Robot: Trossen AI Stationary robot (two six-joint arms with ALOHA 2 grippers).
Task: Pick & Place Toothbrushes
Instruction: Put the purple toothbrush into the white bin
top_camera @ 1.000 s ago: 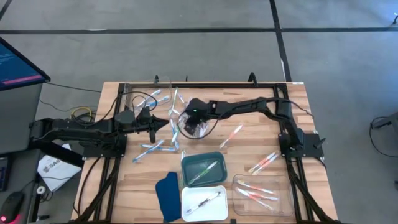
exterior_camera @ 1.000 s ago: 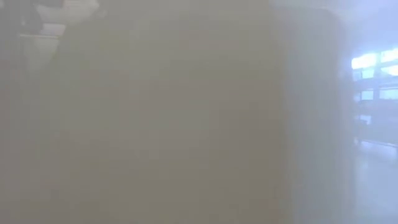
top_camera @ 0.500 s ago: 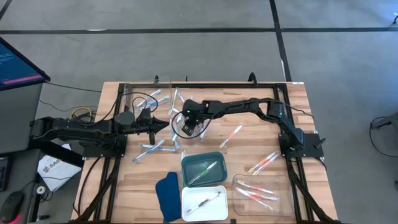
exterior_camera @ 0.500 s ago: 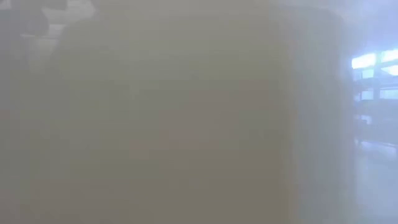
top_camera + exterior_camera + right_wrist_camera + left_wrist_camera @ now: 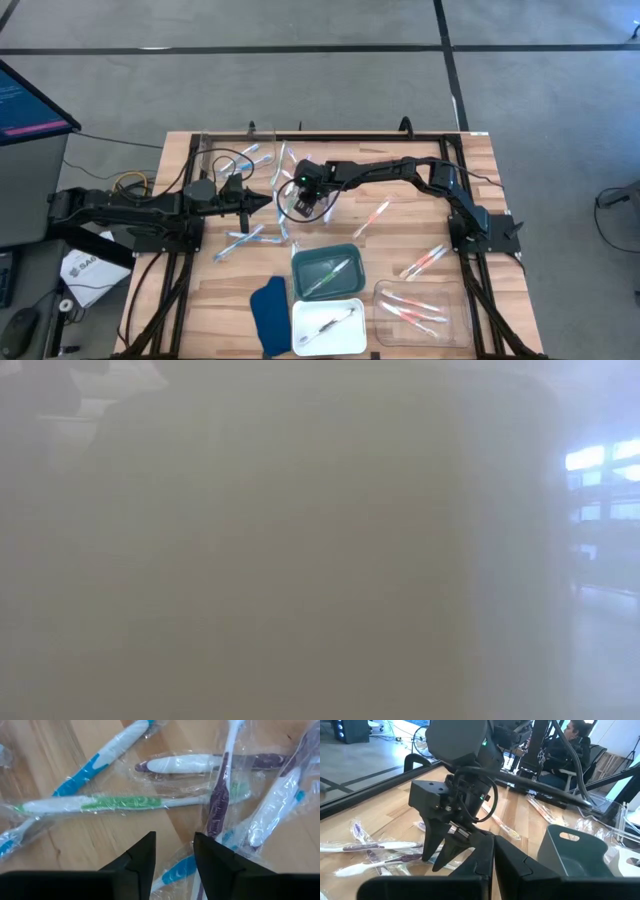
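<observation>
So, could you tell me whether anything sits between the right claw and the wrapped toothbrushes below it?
Nothing visible does. The right claw hangs open directly over the pile, with the clear-wrapped green-handled toothbrush and the purple-handled one lying exposed on the bare wooden table.

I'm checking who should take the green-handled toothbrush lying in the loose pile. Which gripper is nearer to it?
Right. The right gripper hangs open just above the green toothbrush in the pile. The left gripper waits shut beside the pile, farther off.
</observation>
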